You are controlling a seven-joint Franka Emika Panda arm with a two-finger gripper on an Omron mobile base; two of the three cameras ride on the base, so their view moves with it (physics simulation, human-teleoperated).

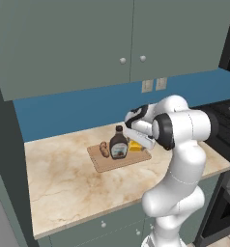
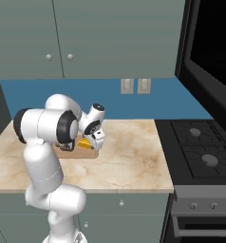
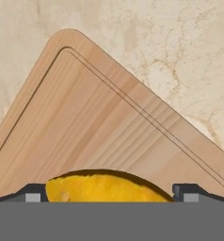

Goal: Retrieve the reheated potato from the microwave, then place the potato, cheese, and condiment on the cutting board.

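**Cutting board, loaded: three items on the wood, fingers spread over the cheese**

Item 1. The cutting board (image 1: 118, 160) is laid flat on the marble counter (image 1: 64, 183), near the blue back wall, well clear of the counter's front edge. In the hand view one rounded corner and its routed groove are seen over bare stone, so the board is judged to sit fully on the counter.

Item 2. The potato (image 1: 104, 149) is set at the board's left end, just beside the bottle. Whether the two touch cannot be told.

Item 3. The condiment (image 1: 119, 144) is stood upright at the board's middle, cap up, label to the camera. Upright placement is judged the stable one for a squat bottle with a narrow neck.

Item 4. The cheese (image 3: 107, 186) is laid at the board's right end, yellow, partly hidden behind the wrist in both base views. In the hand view it is seen on the wood between the two fingers (image 3: 185, 193).

Item 5. The gripper (image 3: 108, 196) is held over the cheese with its fingers spread wide, one on each side of the wedge; nothing is seen pinched. The spread is judged to suit a release over the board.

Item 6. The microwave is not catalogued here.

Status: all three items are judged to rest on the board; the task is taken as at or near its end.
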